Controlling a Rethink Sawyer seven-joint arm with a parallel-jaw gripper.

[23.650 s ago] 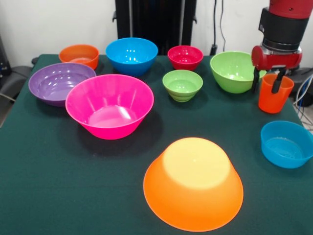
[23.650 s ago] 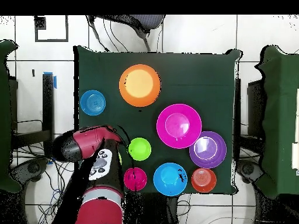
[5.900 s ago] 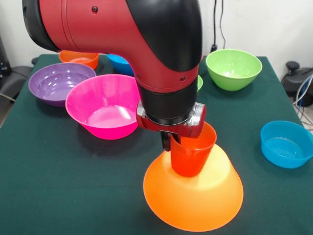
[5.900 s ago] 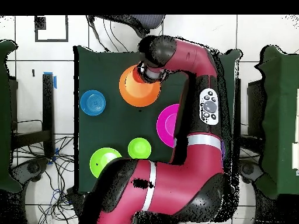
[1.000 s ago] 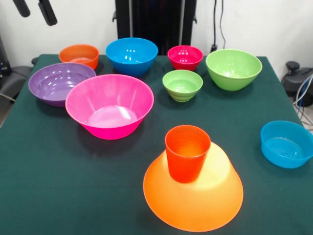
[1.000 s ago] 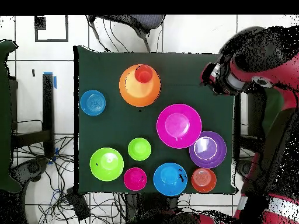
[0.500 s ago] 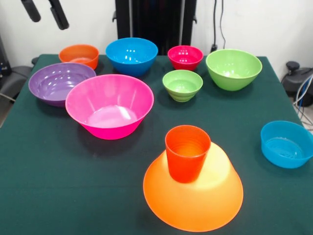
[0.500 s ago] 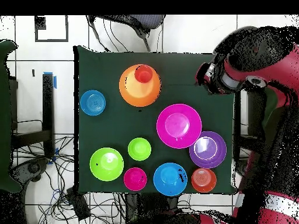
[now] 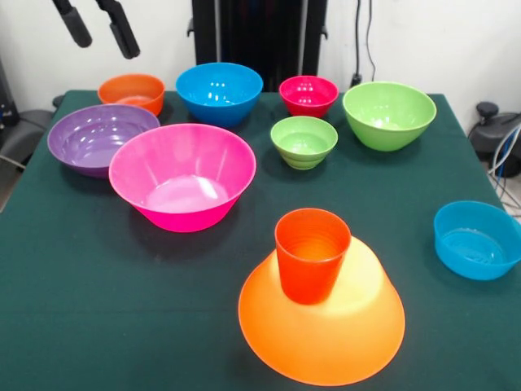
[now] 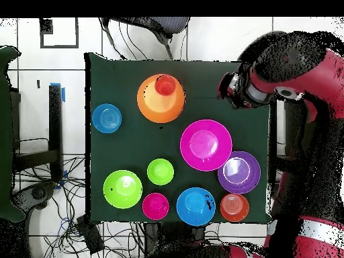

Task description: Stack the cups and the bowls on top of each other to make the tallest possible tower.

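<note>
Counting: 1 cup (image 9: 312, 254) upright on 1 upturned big orange bowl (image 9: 322, 326); 8 more bowls rim-up around table (image 9: 81, 326), incl. pink bowl (image 9: 182, 176), purple bowl (image 9: 99, 137). No writing seen. Gripper (image 9: 98, 26) up top-left, spread, empty.

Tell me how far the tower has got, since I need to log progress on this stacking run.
Done: the orange-red cup stands upright on the upturned large orange bowl, two pieces high. In hand: nothing; the hand is open and empty, high above the bare cloth in front of the pink bowl. Left: the pink bowl, purple bowl and the six others sit loose.
</note>
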